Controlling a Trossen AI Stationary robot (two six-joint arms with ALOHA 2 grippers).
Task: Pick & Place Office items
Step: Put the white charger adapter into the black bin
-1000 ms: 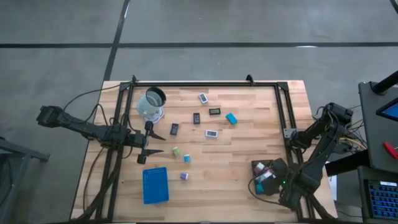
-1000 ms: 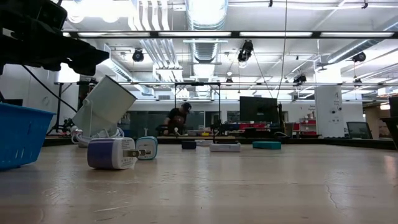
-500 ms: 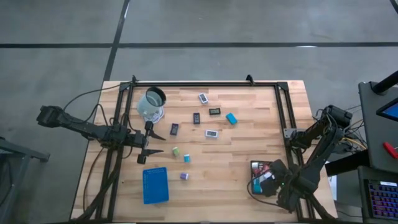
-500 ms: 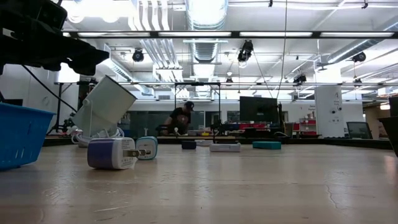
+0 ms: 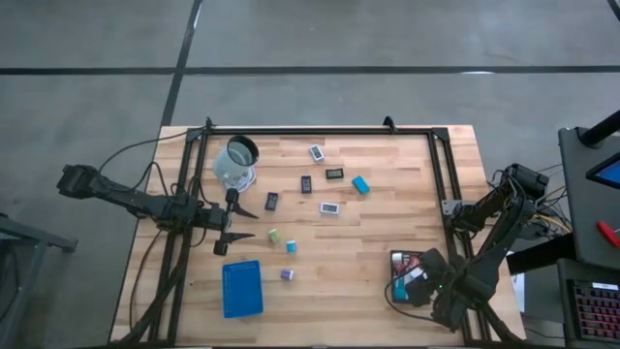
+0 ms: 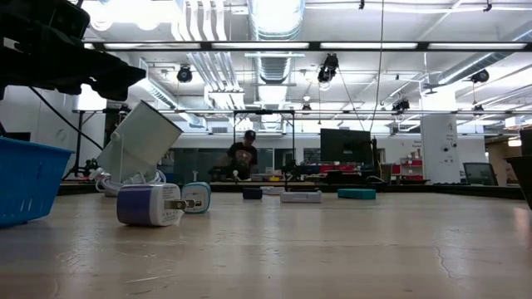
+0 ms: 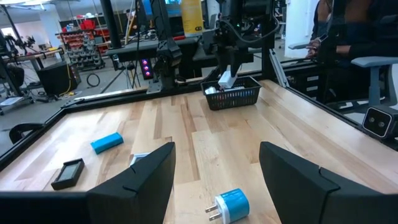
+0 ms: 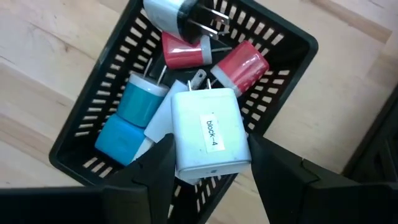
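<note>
Small office items lie scattered on the wooden table: a white rectangle [image 5: 317, 152], dark rectangles [image 5: 334, 174] [image 5: 272, 201], a teal block [image 5: 360, 184], a green block [image 5: 274, 236] and a purple block [image 5: 287, 274]. My left gripper [image 5: 242, 222] hovers open near the table's left edge, beside the clear cup [image 5: 236, 162], touching nothing. My right gripper [image 8: 211, 144] is over the black tray [image 5: 395, 260] at the near right corner, shut on a white block [image 8: 208, 140] labelled "block-4". Blue, red and white plug blocks [image 8: 140, 102] lie in that tray. My right gripper pinches the white block between its two fingers [image 8: 158, 168], one on each of its side faces [image 8: 180, 149]. The fingers point down from above. The block is over the black tray's contents with its prongs [image 8: 200, 79] pointing away from the gripper; whether it rests on them, I cannot tell.
A blue tray [image 5: 241, 288] sits near the near left edge. The clear cup [image 6: 137, 145] stands tilted near the far left. A black frame [image 5: 438, 174] borders the table. Bare wood [image 5: 349, 252] lies between the scattered items and the black tray. A person [image 6: 242, 156] is far behind the table.
My right arm has shifted a little over the black tray and then kept still, with the white block between its fingers. The items on the table have not moved.
</note>
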